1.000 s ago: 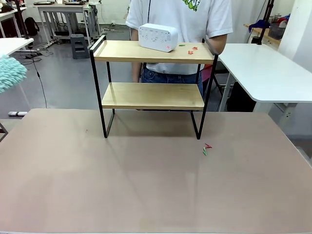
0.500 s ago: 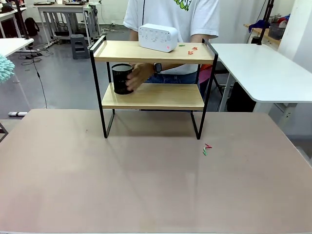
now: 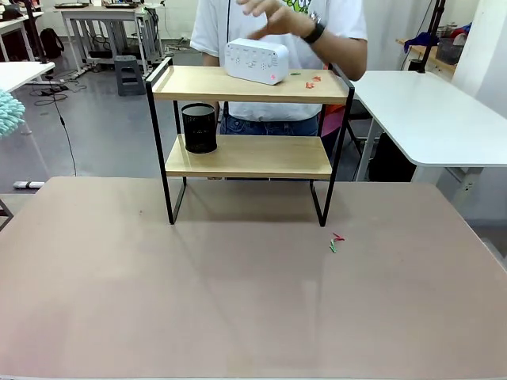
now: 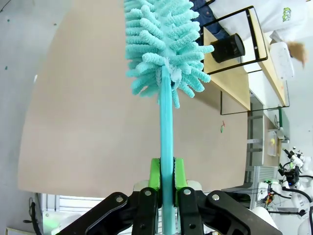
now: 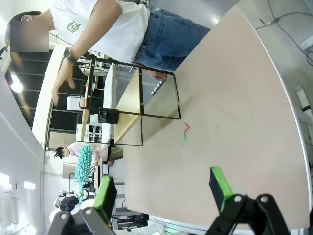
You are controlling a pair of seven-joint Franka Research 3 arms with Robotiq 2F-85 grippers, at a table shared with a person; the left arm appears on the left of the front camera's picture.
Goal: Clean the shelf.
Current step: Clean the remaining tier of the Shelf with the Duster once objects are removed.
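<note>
The shelf [image 3: 238, 84] stands at the table's far side, with two wooden boards in a black frame. A white box [image 3: 256, 60] and small red and green scraps [image 3: 313, 79] lie on its top board. A black mesh cup [image 3: 199, 128] stands at the left of the lower board. A person's hand [image 3: 273, 19] hovers above the white box. My left gripper [image 4: 166, 181] is shut on the handle of a teal fluffy duster [image 4: 161, 44], far from the shelf [image 4: 230, 85]; the duster's tip [image 3: 6, 112] shows at the left edge. My right gripper [image 5: 161, 188] is open and holds nothing.
More red and green scraps [image 3: 335, 241] lie on the brown table [image 3: 238, 301] in front of the shelf's right legs. A white table [image 3: 436, 111] stands at the back right. The person stands directly behind the shelf.
The person set a black mesh cup on the lower board, then lifted the hand above the white box. The duster tip has drawn back toward the left edge.
</note>
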